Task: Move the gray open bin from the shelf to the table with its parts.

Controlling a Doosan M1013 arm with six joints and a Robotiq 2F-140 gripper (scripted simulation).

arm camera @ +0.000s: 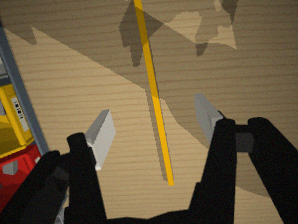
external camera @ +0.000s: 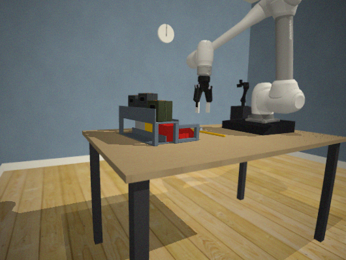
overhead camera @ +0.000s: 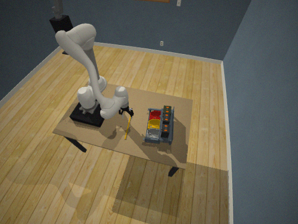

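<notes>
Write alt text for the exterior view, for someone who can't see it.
A robot arm's open, empty hand hangs above a wooden table, between its black base and a gray-blue shelf holding red and yellow bins, dark boxes on top. A yellow stick lies on the table.
</notes>
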